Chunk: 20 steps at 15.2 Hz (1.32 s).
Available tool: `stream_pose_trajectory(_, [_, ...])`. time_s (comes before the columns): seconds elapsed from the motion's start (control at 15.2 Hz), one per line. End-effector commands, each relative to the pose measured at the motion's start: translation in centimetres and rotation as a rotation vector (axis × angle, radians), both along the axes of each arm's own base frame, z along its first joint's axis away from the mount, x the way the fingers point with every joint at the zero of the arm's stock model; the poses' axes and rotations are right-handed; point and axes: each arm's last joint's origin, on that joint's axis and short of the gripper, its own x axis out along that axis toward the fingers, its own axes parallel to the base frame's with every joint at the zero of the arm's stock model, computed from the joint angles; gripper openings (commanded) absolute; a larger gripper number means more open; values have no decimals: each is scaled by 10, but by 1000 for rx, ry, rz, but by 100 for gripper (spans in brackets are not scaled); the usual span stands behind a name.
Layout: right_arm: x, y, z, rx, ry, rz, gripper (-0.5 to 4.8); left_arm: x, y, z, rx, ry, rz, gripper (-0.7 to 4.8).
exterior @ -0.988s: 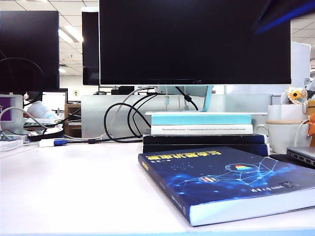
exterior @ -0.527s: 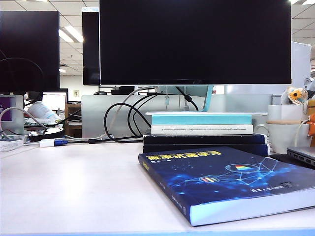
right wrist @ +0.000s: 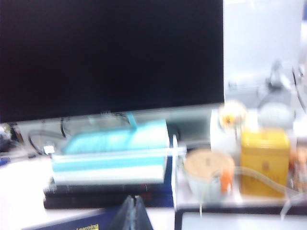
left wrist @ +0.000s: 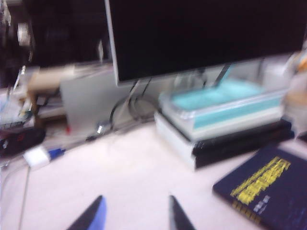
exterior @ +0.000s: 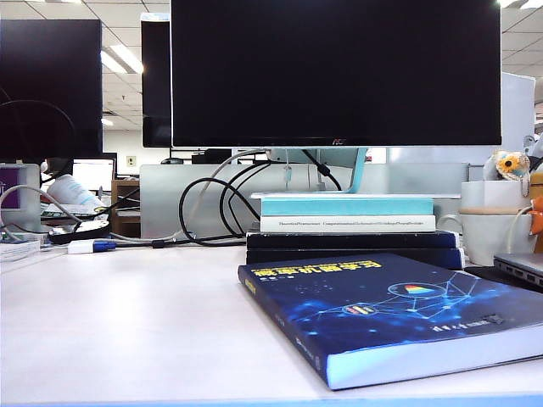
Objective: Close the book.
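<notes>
The book (exterior: pixel 399 309) lies closed and flat on the white table, dark blue cover with yellow title characters facing up, at the front right of the exterior view. No gripper shows in that view. In the left wrist view my left gripper (left wrist: pixel 135 213) hangs open above bare table, with nothing between its fingers and a corner of the book (left wrist: pixel 268 187) off to one side. In the right wrist view my right gripper (right wrist: pixel 133 203) is shut and empty, its tips above the book's far edge (right wrist: pixel 72 224).
A stack of thin dark books with a teal-and-white book (exterior: pixel 348 212) on top stands behind the book, under a large monitor (exterior: pixel 335 72). Cables (exterior: pixel 212 208) lie at the back. A white mug (exterior: pixel 492 229), a yellow tin (right wrist: pixel 265 160) and a laptop edge (exterior: pixel 522 270) crowd the right.
A dark blurred arm part at the top right of the exterior view one second ago has left the picture. The book has not moved.
</notes>
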Motion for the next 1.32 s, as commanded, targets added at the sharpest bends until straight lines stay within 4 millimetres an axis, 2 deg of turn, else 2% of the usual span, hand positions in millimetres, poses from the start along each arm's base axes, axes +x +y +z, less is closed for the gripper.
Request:
stream_pose_trajectory(0.07, [2, 1, 2, 74, -27, 6, -1, -1, 2, -15, -51, 37, 30, 147])
stream_pose_trajectory(0.33, [10, 4, -15, 99, -11, 15, -1, 2, 1, -31, -35, 111, 36, 146])
stream_pose_trajectory(0.59, [25, 11, -48, 77, 65, 78, -1, 5, 1, -46, -21, 154, 41, 138])
stream_pose_trajectory(0.66, [28, 12, -56, 72, 78, 99, -1, 5, 0, -49, -17, 163, 41, 113])
stream_pose_trajectory(0.92, [36, 18, -85, 49, 151, 182, -1, 7, 0, -58, -5, 193, 50, 109])
stream_pose_trajectory(1.12, [39, 23, -106, 33, 219, 305, -1, 7, 0, -62, 6, 208, 62, 47])
stream_pose_trajectory(1.32, [41, 23, -117, 26, 254, 295, -1, 8, 1, -63, 44, 205, 91, 48])
